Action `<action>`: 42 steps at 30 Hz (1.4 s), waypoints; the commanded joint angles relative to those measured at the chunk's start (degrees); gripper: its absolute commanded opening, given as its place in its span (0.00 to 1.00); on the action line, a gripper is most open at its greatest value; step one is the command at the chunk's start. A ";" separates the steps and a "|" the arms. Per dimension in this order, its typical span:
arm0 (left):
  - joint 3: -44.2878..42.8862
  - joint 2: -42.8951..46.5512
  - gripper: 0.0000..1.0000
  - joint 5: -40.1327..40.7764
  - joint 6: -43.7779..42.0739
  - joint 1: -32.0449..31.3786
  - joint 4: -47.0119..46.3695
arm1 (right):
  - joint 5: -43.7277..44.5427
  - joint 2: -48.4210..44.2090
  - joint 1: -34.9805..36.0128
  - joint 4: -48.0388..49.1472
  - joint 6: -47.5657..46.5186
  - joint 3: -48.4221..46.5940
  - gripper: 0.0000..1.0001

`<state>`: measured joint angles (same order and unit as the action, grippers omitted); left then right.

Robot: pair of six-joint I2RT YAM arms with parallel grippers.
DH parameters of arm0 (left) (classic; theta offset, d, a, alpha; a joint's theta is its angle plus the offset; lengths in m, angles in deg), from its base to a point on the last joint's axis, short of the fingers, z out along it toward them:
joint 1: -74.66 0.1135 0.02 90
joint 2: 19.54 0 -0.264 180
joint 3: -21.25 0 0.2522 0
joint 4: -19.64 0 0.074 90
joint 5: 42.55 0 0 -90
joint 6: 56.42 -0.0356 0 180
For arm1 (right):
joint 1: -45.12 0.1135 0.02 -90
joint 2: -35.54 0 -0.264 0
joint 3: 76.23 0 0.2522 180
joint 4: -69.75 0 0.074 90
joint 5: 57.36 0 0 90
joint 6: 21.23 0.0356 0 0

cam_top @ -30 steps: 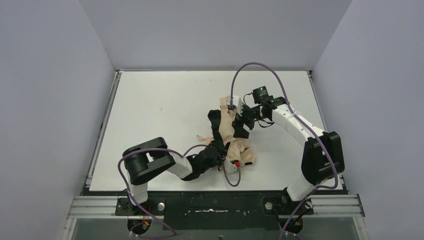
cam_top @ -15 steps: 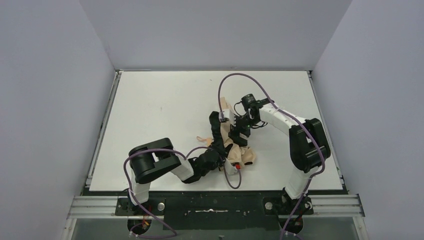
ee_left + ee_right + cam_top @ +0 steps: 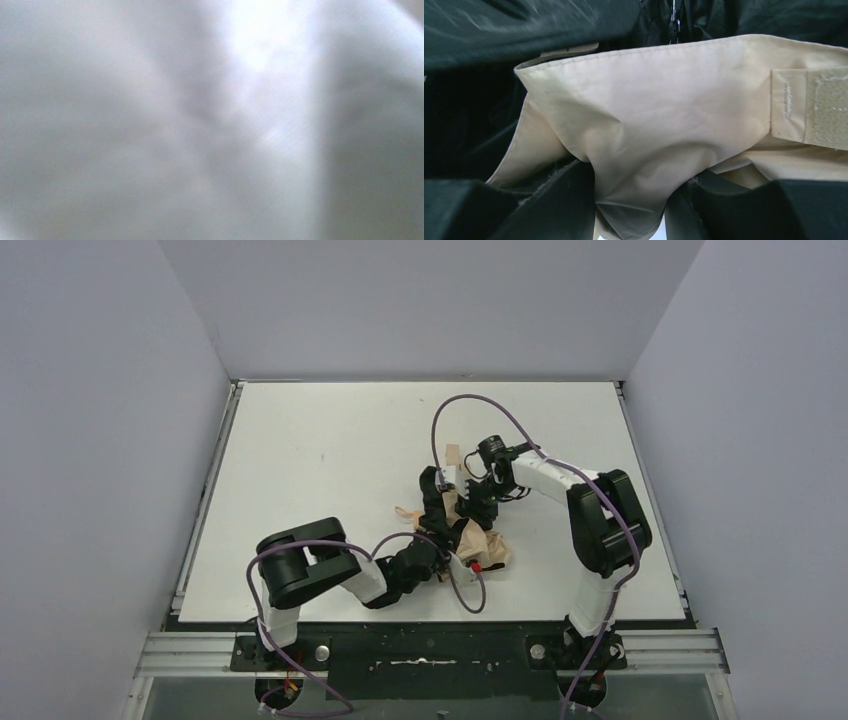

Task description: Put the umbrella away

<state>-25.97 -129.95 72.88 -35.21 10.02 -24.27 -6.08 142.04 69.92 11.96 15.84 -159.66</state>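
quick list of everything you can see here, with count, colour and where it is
umbrella: one, tan and black, crumpled mid-table between the grippers
strap: one, tan with a velcro patch, on the umbrella fabric
table: one, white, under everything
walls: three, pale grey, around the table
rail: one, silver, along the near edge
cables: two, purple, one looping off each arm
arms: two, black and white, bases at the near edge
left gripper: black, at the umbrella's near end, jaws hidden
right gripper: black, straddling a fold of umbrella fabric
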 commanded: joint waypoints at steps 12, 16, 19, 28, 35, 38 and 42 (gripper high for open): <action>5.74 22.86 0.67 17.76 17.35 -11.40 6.55 | 5.94 -3.56 -3.04 11.97 4.09 5.16 0.16; 6.66 35.52 0.67 21.76 29.41 -14.14 18.66 | 9.45 -5.81 -2.56 17.23 4.00 8.32 0.15; 5.56 48.20 0.67 19.38 42.61 -13.83 34.16 | 13.15 -8.19 -1.95 23.01 3.14 12.63 0.16; 0.54 65.12 0.66 8.36 86.58 3.37 67.31 | 12.50 -10.97 -1.68 30.73 9.65 16.89 0.16; 2.52 57.79 0.63 -0.87 105.74 9.40 65.33 | 10.59 -5.11 -1.89 20.55 15.27 8.57 0.17; 4.14 52.79 0.62 -4.22 110.87 11.88 59.59 | 9.43 -3.24 -2.30 17.46 17.26 5.99 0.16; 3.44 45.35 0.60 -11.45 116.57 19.87 53.26 | 8.45 -1.90 -2.58 15.59 18.47 4.75 0.15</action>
<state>-21.55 -79.77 70.13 71.14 23.31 38.16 1.00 138.06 67.91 30.71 32.10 -153.21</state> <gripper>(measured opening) 0.609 0.413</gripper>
